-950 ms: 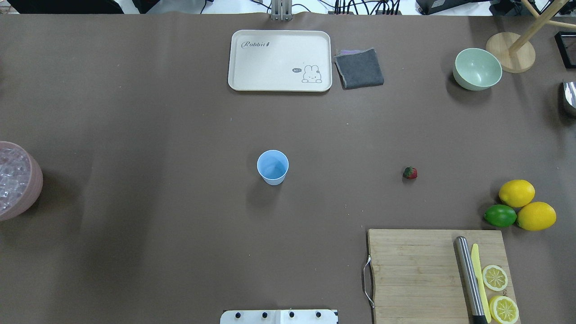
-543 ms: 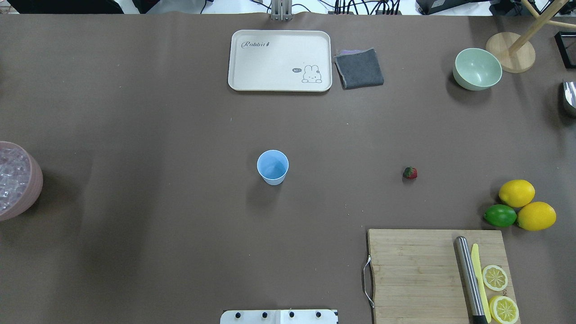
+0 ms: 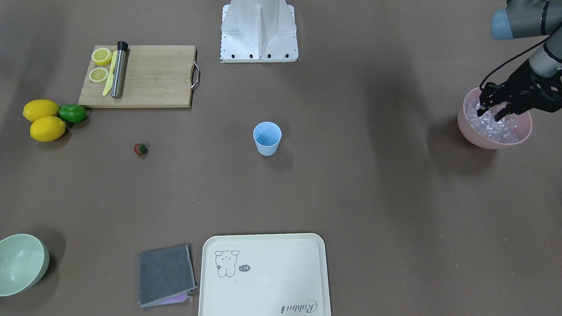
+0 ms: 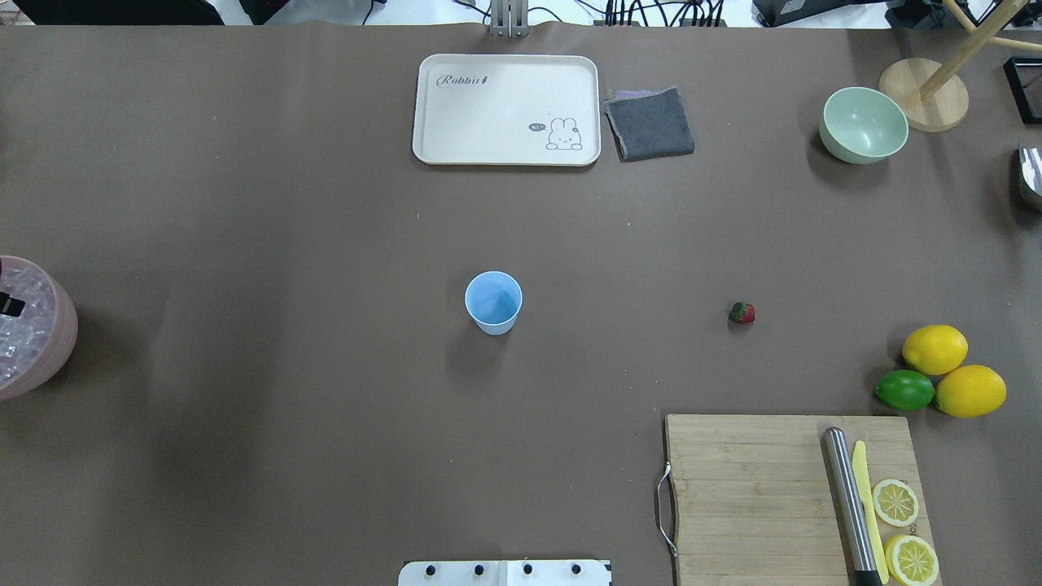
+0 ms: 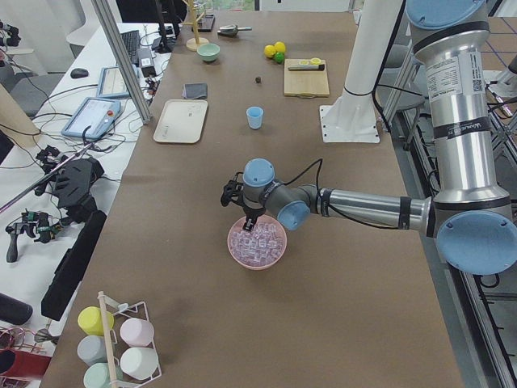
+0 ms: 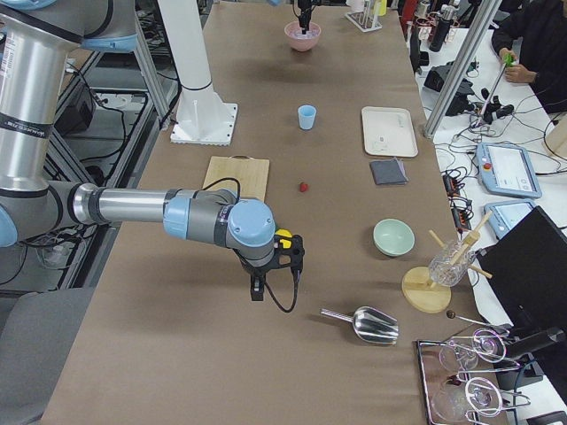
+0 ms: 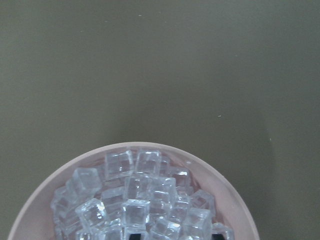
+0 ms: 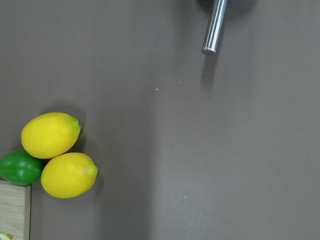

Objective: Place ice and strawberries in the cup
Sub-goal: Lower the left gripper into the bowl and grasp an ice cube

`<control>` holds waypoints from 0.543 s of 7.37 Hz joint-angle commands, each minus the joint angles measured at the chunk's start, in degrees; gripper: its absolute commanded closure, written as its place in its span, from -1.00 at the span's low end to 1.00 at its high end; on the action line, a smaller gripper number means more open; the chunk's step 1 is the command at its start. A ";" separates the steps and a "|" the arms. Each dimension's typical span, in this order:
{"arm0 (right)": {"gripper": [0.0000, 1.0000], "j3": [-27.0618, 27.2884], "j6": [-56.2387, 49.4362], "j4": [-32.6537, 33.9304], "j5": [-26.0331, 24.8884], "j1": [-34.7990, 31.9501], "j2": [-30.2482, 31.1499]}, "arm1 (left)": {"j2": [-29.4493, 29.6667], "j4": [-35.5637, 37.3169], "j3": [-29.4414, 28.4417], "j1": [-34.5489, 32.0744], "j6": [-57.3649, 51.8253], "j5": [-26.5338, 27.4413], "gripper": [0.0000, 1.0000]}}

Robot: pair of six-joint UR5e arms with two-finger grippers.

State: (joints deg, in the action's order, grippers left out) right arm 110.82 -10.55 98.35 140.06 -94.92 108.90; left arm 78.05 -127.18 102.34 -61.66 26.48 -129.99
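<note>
The left hand (image 3: 491,113), fingers half open, hangs with its tips at the ice (image 3: 505,129) in the pink bowl (image 3: 487,144) below.

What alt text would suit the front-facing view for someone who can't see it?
The left gripper, jaws apart, reaches into a pink bowl of ice at the view's right edge. An empty blue cup stands mid-table, a strawberry farther toward the view's left.

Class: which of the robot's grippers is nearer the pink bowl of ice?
Left. The left gripper hangs right over the pink bowl, reaching into the ice; the right gripper is far off, by the lemons.
</note>
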 commanded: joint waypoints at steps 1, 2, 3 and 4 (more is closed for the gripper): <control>-1.00 0.01 0.00 0.00 0.04 0.00 0.00 | -0.18 -4.21 -1.70 0.93 -1.42 -0.26 -0.15; -1.00 0.01 0.00 0.00 0.04 0.00 0.26 | -0.18 -4.30 -2.84 0.93 -3.17 -0.17 -0.23; -1.00 0.01 0.00 0.00 0.04 0.00 0.27 | -0.18 -4.39 -3.11 0.93 -3.45 -0.17 -0.25; -1.00 0.01 0.00 0.00 0.04 0.00 0.27 | -0.27 -4.48 -2.94 0.93 -3.45 -1.13 -0.27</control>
State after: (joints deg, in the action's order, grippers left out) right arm 110.82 -10.55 98.35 140.10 -94.92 109.12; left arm 77.85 -131.49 99.53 -60.76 23.39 -130.40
